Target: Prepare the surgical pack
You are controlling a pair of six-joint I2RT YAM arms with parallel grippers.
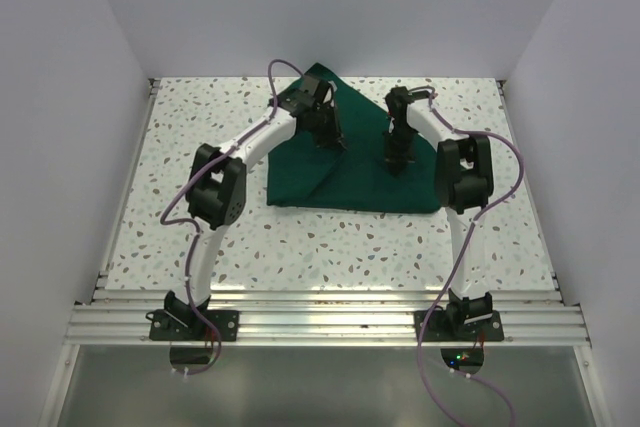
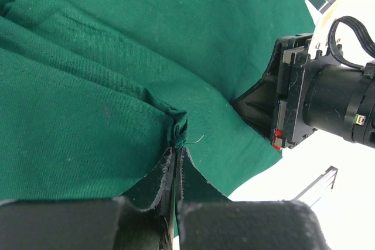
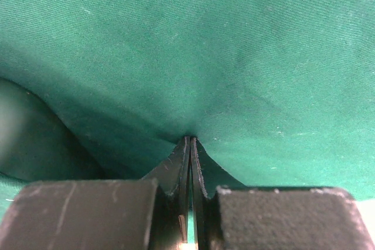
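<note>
The dark green cloth [image 1: 345,177] lies partly folded in the far middle of the table, one corner pointing to the back wall. My left gripper [image 1: 326,133] is over its left part and shut on a small bunched fold of cloth [image 2: 177,136]. My right gripper [image 1: 398,161] is over its right part, its jaws closed on a pinch of cloth [image 3: 190,139] that puckers at the tips. The right gripper's body also shows in the left wrist view [image 2: 293,106]. The steel tray, instruments and gauze are out of view.
The speckled tabletop [image 1: 180,147] lies bare around the cloth, enclosed by white walls on three sides. A metal rail [image 1: 320,322] carries both arm bases at the near edge. Purple cables [image 1: 275,77] loop from each arm.
</note>
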